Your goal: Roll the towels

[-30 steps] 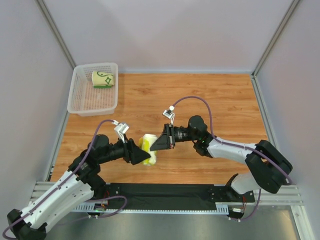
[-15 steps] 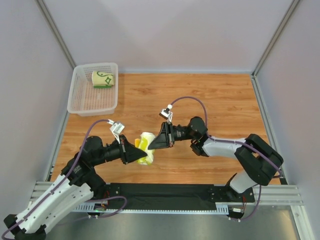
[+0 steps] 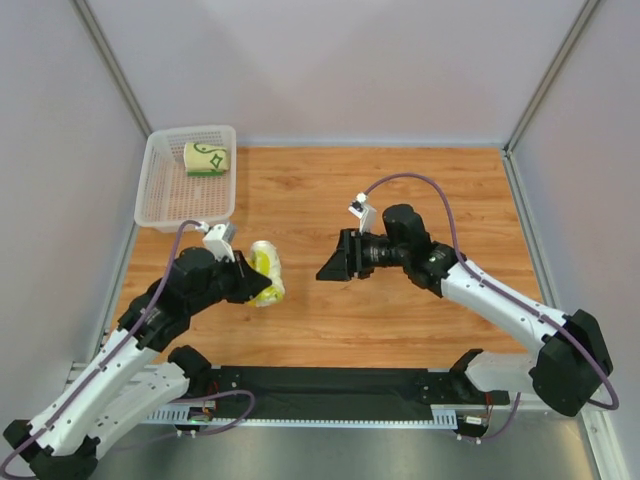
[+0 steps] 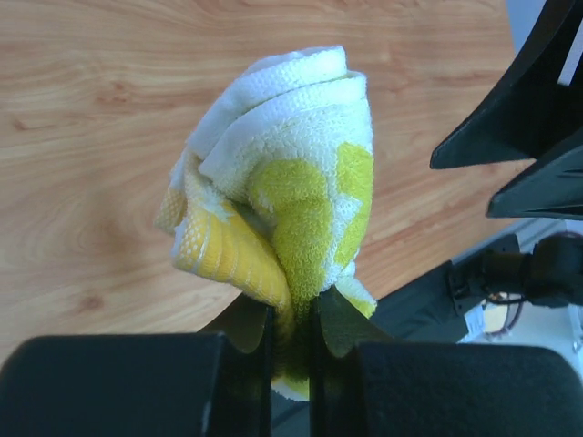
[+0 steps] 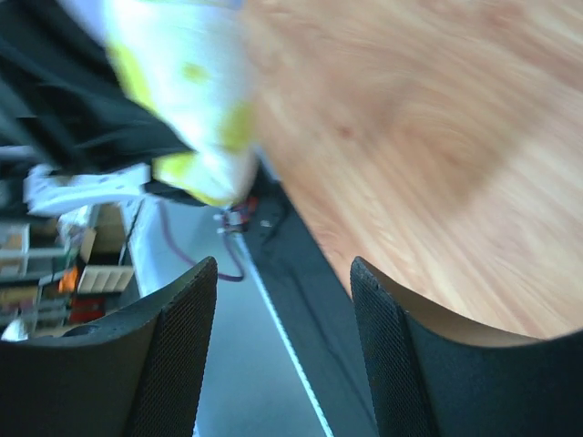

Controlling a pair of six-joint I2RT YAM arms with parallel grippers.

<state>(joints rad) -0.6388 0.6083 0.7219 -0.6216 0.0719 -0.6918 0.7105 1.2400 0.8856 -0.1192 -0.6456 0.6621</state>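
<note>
left fingers (image 4: 339, 326) pinched tight on bunched yellow-blotched towel (image 3: 266, 272), at left side of table (image 3: 420, 190), near basket (image 3: 160, 215). right fingers (image 5: 182, 355) spread wide, empty, well apart from it. green-lined towel (image 3: 207, 158) rolled, inside basket.

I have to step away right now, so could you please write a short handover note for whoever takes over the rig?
Left gripper: shut on the yellow-blotched towel, a rolled bundle held over the left part of the table, near the basket.
Right gripper: open, empty, apart from that towel.
Green-patterned towel: rolled, lying in the basket.
Done: both towels look rolled.
Left: probably setting the held roll in the basket beside the other, then releasing.
</note>
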